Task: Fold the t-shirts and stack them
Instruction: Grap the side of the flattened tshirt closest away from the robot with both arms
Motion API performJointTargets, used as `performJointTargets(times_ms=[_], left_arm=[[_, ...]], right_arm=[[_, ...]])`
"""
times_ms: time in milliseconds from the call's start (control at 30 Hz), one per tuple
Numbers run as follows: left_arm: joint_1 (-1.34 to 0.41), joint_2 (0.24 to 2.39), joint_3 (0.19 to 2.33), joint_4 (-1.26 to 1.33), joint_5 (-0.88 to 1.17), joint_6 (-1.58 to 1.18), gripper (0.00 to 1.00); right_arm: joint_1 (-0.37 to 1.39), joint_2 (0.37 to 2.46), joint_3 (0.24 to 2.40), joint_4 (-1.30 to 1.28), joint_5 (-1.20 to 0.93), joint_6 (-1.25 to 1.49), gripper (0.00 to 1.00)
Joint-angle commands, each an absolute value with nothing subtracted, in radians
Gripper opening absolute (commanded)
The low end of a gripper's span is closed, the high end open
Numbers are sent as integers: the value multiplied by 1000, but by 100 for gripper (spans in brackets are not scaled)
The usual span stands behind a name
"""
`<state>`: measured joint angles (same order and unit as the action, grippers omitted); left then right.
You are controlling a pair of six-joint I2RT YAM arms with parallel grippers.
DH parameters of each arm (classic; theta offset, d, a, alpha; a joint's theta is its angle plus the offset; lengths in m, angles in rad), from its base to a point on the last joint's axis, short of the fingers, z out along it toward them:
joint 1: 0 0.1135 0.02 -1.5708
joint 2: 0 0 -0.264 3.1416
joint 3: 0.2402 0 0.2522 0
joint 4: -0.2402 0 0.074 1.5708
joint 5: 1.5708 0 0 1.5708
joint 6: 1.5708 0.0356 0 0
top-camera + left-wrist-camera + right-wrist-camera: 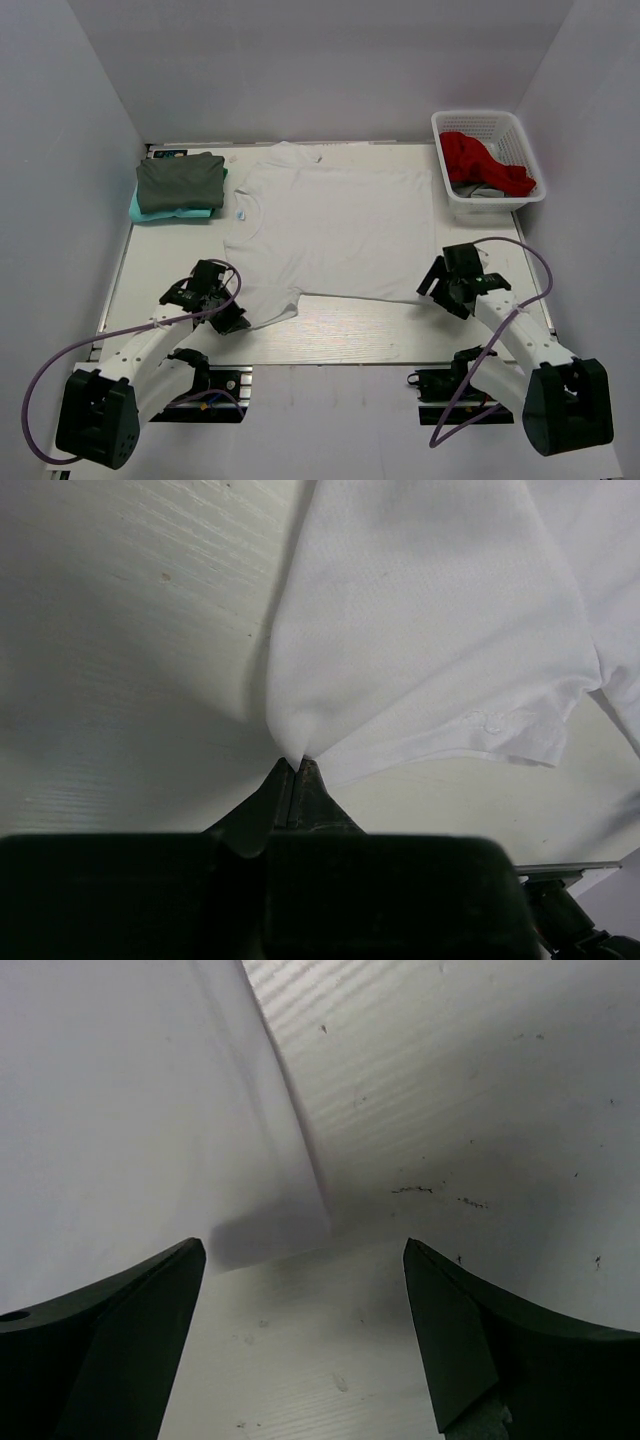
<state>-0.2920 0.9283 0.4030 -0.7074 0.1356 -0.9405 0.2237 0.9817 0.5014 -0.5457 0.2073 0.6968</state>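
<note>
The table (330,335) carries everything, and most of its middle is taken by the white t-shirt (330,235). It lies spread flat with its neck to the left, its bottom hem to the right and one sleeve toward each of the far and near edges. It appears to be laid open like this so it can be folded next.

Beyond the white t-shirt's neck end, at the far left, two folded shirts make the stack: the dark grey t-shirt (180,180) lies on top of the teal t-shirt (165,213). To the right of the white t-shirt's hem, at the far corner, a white plastic basket (478,115) holds a crumpled red cloth (480,160) with some grey fabric under it.

The left pincer (297,770) is at the white t-shirt's near sleeve. Its fingers are pressed together with a peak of the white cloth nipped between the tips, which lifts the sleeve into a small tent off the table. This looks like the grip for the first fold.

The right pincer (303,1247) hovers over the shirt's near hem corner with its fingers spread wide and nothing between them. It seems poised to take that corner so both arms can lift one edge together.

A small pale label (243,214) marks the neck.
</note>
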Motion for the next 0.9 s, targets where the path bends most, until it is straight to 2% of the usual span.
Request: performJointTargets(times_ms=[0,100,133,167,233,267,333,367,433,567,700,767,867], left_arm=[[-298,927,413,-726,155,-919,0],[-298,927,413,-716,166,-919,0],[-298,927,413,-716,166,-919,0],[-298,927,413,-716,166,-919,0],[-298,927,413,-716,166,-919,0],[-298,927,422,-730,166,-919,0],[-298,927,422,-746,166,-919,0],[-298,917,422,-755,166,-919,0],[-298,917,432,-768,179,-919,0],[-298,893,492,-973,176,-936,0],[-298,799,463,-994,250,-945,0],[-298,799,478,-994,250,-945,0],[-298,844,526,-954,250,-914,0]], right_arm=[[218,1026,483,-493,219,744,83],[198,1068,474,-463,170,753,78],[219,1072,468,-456,170,761,74],[219,1084,465,-450,169,756,62],[219,1089,457,-454,163,764,53],[219,1085,454,-459,175,768,45],[222,1077,448,-459,190,775,38],[219,1074,446,-462,207,776,23],[219,1069,459,-480,216,775,0],[222,1043,511,-648,210,769,0],[227,974,486,-713,175,764,0],[229,950,474,-692,83,729,0],[227,980,497,-667,60,707,0]])
